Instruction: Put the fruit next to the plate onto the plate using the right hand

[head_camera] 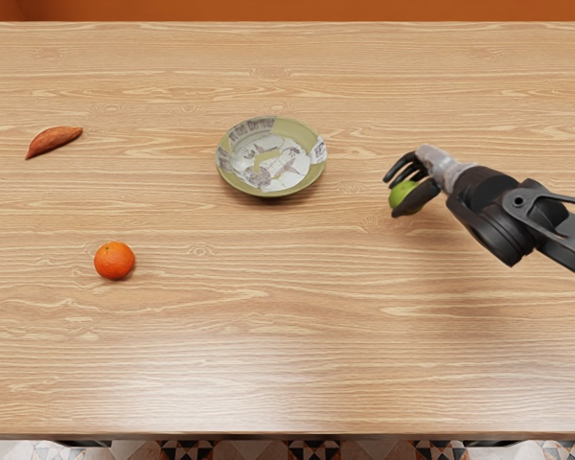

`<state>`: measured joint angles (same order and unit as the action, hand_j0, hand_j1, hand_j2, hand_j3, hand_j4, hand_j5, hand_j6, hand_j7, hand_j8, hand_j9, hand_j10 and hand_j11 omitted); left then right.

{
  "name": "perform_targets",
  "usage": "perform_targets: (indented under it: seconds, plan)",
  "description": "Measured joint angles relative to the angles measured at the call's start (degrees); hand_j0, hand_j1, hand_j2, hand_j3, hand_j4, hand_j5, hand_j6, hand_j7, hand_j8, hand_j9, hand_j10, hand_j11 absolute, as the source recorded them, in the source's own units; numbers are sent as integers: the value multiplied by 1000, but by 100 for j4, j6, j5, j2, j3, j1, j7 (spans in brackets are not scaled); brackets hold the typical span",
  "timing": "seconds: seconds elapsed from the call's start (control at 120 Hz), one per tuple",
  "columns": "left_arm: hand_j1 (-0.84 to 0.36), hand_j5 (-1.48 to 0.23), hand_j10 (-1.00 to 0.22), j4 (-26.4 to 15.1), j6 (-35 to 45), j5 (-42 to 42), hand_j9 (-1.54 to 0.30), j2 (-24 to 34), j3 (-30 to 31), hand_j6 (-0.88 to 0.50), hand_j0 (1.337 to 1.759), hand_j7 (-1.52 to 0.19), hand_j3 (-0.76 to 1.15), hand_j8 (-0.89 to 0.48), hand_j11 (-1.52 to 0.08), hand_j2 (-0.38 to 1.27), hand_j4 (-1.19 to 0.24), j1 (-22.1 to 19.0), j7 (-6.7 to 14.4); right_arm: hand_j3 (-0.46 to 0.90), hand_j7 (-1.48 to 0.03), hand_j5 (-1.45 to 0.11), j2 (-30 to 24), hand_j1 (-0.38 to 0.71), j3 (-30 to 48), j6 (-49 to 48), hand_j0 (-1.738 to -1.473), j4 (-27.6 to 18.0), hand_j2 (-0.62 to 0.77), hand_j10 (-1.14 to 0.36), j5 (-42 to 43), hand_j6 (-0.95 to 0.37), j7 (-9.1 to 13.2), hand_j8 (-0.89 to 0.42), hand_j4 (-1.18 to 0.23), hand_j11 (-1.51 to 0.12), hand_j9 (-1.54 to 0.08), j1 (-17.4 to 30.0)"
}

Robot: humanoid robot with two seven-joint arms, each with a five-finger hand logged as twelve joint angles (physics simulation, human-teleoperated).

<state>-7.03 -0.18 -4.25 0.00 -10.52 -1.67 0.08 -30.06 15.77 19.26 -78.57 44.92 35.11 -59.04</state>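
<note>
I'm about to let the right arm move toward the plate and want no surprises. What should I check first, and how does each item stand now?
1. Grip: the right hand has its fingers curled around the green fruit: ok.
2. Fruit lifted off the table: cannot tell from this one view.
3. The plate holds no other fruit, only its printed pattern shows: ok.
4. Route: the orange and the sweet potato lie far to the left of the plate, off the path: ok.
5. Fruit on the plate: not ok, it is to the plate's right, apart from it.
</note>
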Motion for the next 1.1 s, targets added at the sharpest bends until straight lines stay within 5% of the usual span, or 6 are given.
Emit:
perform_targets:
  seconds: [0.2, 0.4, 0.767, 1.1]
  plan:
    - [325, -26, -21, 0, 0, 1, -26, 0, 1, -21, 1658, -26, 0, -21, -26, 4, -21, 0, 0, 0, -939, -1019, 462, 250, 283, -462, -1650, 135, 138, -423, -99, -538, -2, -323, -677, -971, -956, -429]
    - [325, -26, -21, 0, 0, 1, -26, 0, 2, -21, 1658, -26, 0, -21, -26, 4, -21, 0, 0, 0, -944, -1031, 1445, 255, 330, -602, -1651, 986, 136, -409, -127, -527, -24, -314, -677, -974, -961, -844]
    - [325, -26, -21, 0, 0, 1, -26, 0, 3, -21, 1658, -26, 0, -21, -26, 4, -21, 0, 0, 0, -951, -1034, 2548, 252, 320, -845, -1651, 2324, 128, -410, -129, -528, -1325, -316, -685, -975, -967, -1087]
    - [325, -26, -21, 0, 0, 0, -26, 0, 3, -21, 1658, -26, 0, -21, -26, 4, -21, 0, 0, 0, -945, -1018, 2969, 302, 247, -1083, -1651, 2936, 224, -381, -36, -512, -1567, -305, -686, -976, -959, -1101]
